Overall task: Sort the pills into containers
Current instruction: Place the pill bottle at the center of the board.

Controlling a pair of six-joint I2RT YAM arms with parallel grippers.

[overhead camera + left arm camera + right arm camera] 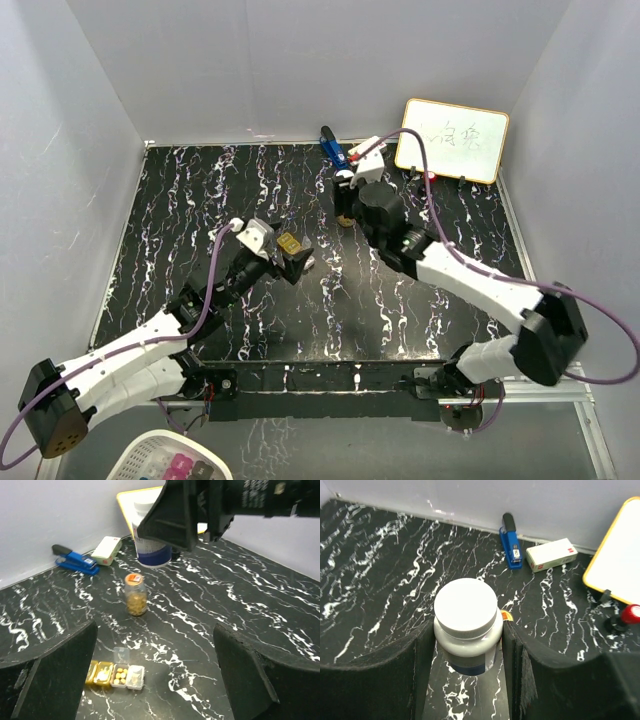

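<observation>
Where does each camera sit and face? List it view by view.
Top: above and behind, looking down on the table; left arm and right arm show.
Left wrist: low, facing across the table at the jar and pill box; its open fingers show.
Right wrist: looking down on the white-capped bottle, its fingers clamping it.
Shared: both wrist views show the stapler and bottle.

It looked like a robotics lab test cell. Plain pale panels [300, 60] boxed in a black marbled tabletop [190, 210]. A cabled left arm [130, 365] and right arm [480, 285] were bolted at its near edge, and a small whiteboard [452, 140] leaned at the back.
</observation>
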